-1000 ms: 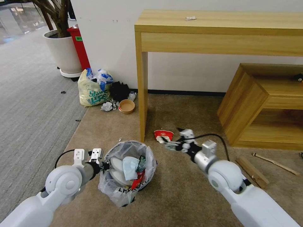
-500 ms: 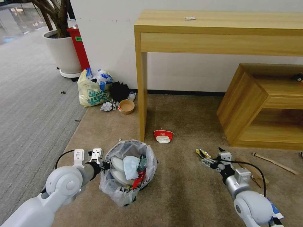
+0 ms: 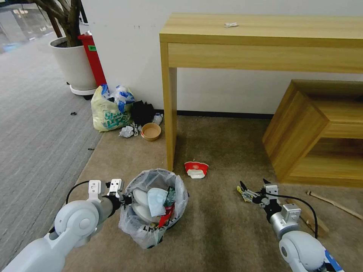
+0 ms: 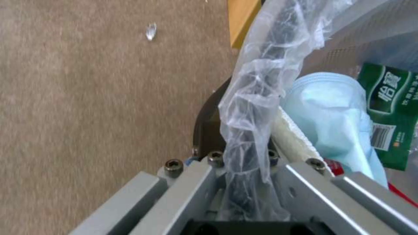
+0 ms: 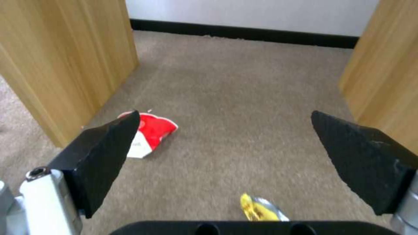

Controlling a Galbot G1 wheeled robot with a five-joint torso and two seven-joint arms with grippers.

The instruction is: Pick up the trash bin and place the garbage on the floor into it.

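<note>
Left gripper, lower left of the head view, clamped on the rim of the trash bin; from the left wrist camera, fingers pressed onto a twisted fold of the clear liner bag over the dark rim. Trash bin standing on the beige floor, low and left of centre, holding white slippers, a blue mask, a green-labelled wrapper and something red.

Right gripper in the lower right of the head view, low over the carpet, jaws spread wide and empty (the two black fingertips well apart in the right wrist view). Just beside its tips, a small yellow and silver wrapper lying on the floor, touched by neither finger.

Crushed red and white carton on the carpet near picture centre, close to the leg of the wooden table. Wooden stick and wooden block at the right edge, before the low wooden shelf. Yellowish tied bag, brown bowl and crumpled paper by the wall, upper left; white plant pot behind them.
</note>
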